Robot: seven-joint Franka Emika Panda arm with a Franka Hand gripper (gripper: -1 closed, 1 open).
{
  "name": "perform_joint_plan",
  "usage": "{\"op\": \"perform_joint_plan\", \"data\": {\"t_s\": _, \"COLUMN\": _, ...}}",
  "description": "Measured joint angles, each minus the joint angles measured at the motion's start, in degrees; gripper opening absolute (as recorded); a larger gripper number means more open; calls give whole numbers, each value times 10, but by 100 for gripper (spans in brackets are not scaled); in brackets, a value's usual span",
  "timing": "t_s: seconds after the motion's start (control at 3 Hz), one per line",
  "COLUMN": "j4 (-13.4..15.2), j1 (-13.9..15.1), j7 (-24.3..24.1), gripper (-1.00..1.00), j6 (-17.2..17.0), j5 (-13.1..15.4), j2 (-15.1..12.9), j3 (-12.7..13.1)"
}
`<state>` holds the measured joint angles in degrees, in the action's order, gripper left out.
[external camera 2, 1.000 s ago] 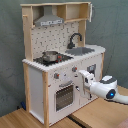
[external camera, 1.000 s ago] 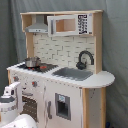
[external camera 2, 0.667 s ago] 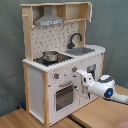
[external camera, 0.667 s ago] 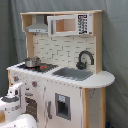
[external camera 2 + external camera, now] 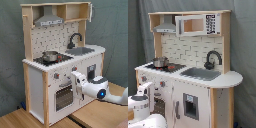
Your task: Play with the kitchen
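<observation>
the kitchen [image 5: 60, 60] stands on a wooden floor [image 5: 20, 119] before a grey curtain [image 5: 244, 60]. on its worktop [image 5: 225, 79], a pot [image 5: 50, 55] sits on the stovetop [image 5: 52, 59] at one end; the sink [image 5: 200, 73] lies mid-worktop, with the black faucet [image 5: 213, 59] at the rear edge. the hood [image 5: 166, 26] hangs above the stovetop. the arm [image 5: 102, 91] reaches toward the kitchen's front, its pincer [image 5: 78, 80] close to the knobs [image 5: 56, 76] above the oven door [image 5: 64, 96]; the pincer is parted.
</observation>
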<state>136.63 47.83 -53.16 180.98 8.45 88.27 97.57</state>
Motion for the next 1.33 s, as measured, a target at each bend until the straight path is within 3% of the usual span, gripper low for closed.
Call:
{"op": "perform_joint_plan", "data": {"t_s": 0.33, "j4": 0, "j1": 0, "j7": 0, "gripper": 100, "j6": -5, "j5": 0, "j2": -1, "j3": 0}}
{"op": "perform_joint_plan", "data": {"t_s": 0.67, "j4": 0, "j1": 0, "j7": 0, "gripper": -100, "j6": -5, "j5": 0, "j2": -1, "j3": 0}}
{"op": "perform_joint_plan", "data": {"t_s": 1.33, "j4": 1, "j1": -54, "j7": -10, "gripper": -100, "j6": -103, "j5": 0, "j2": -14, "j3": 3}}
